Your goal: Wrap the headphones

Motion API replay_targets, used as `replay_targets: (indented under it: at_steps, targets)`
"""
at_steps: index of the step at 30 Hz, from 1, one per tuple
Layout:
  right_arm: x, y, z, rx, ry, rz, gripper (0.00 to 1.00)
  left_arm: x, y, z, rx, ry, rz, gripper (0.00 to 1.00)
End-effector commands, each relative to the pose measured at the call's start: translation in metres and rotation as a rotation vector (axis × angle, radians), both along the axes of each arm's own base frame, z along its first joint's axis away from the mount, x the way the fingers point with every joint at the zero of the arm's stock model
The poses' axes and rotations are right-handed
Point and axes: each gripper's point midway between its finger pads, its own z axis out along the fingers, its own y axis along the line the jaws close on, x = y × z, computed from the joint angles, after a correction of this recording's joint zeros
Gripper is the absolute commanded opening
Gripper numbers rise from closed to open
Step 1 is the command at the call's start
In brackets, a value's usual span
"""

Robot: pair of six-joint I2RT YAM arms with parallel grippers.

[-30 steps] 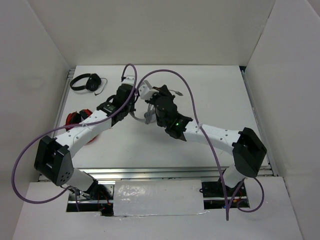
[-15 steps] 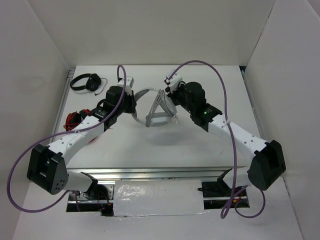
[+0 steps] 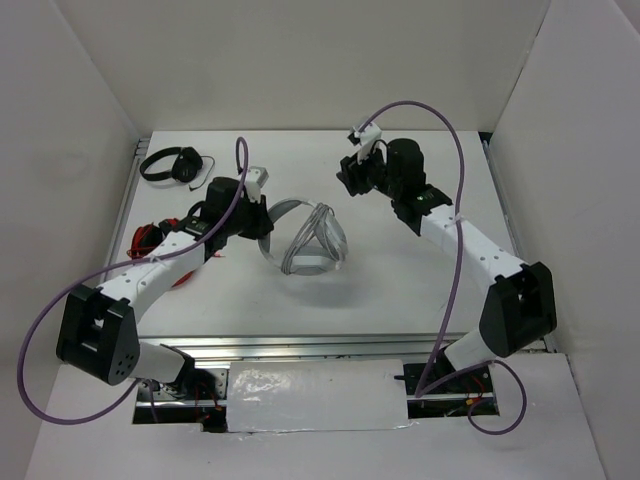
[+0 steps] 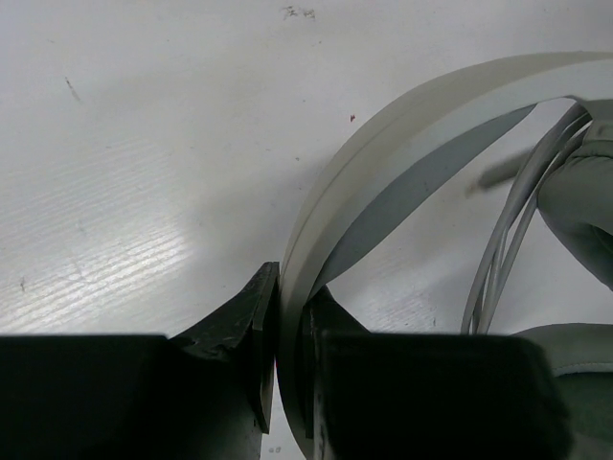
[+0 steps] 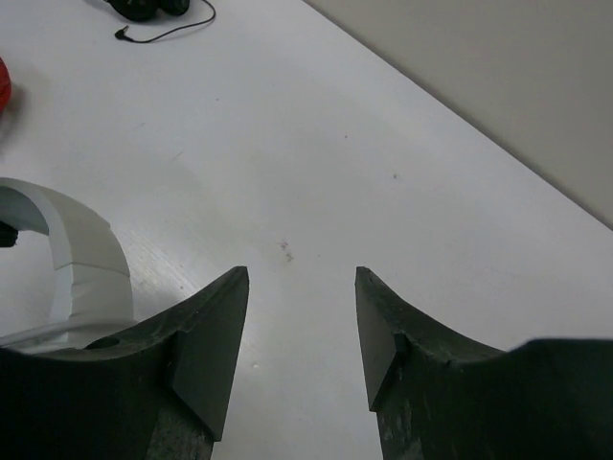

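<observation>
high overhead view of the whole table [image 3: 400, 290]; two close, low wrist views; headphones [image 3: 328, 232] in all

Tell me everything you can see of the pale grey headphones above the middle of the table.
The headphones are light grey, over-ear and plastic-looking, with a wide flat headband and padded oval earcups. A thin grey cable runs in several looped strands beside the earcups. They hang above the middle of the table, the headband arching toward the left gripper, which is clamped on the band. Nothing else touches them.

Headphones [image 4: 421, 125] edge-cropped; red bundle [image 3: 143, 238] half-hidden
</observation>
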Motion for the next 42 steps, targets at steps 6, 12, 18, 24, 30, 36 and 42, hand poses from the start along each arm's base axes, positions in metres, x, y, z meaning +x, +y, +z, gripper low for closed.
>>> replay_targets:
  at_steps: [6, 12, 18, 24, 30, 36, 42]
  targets:
    - [0.011, -0.001, -0.021, 0.087, 0.103, 0.016, 0.87, 0.02, -0.006, 0.021, -0.16, -0.033, -0.028, 0.0]
    - [0.006, -0.024, -0.02, 0.15, 0.088, -0.061, 1.0, 0.026, 0.009, 0.008, -0.161, -0.011, 0.022, 0.0]
    - [-0.002, -0.042, -0.032, 0.142, 0.109, -0.156, 1.0, 0.034, 0.023, -0.005, -0.128, 0.007, 0.078, 0.0]
    - [-0.015, -0.056, -0.046, 0.152, 0.15, -0.232, 1.0, 0.046, 0.034, -0.039, -0.104, 0.086, 0.145, 0.0]
    - [-0.032, -0.071, -0.05, 0.167, 0.151, -0.298, 1.0, 0.062, 0.04, -0.064, -0.089, 0.144, 0.183, 0.0]
    - [-0.045, -0.079, -0.061, 0.17, 0.169, -0.331, 1.0, 0.072, 0.041, -0.079, -0.08, 0.175, 0.209, 0.0]
    - [-0.047, -0.082, -0.067, 0.171, 0.184, -0.349, 1.0, 0.08, 0.045, -0.091, -0.076, 0.203, 0.232, 0.0]
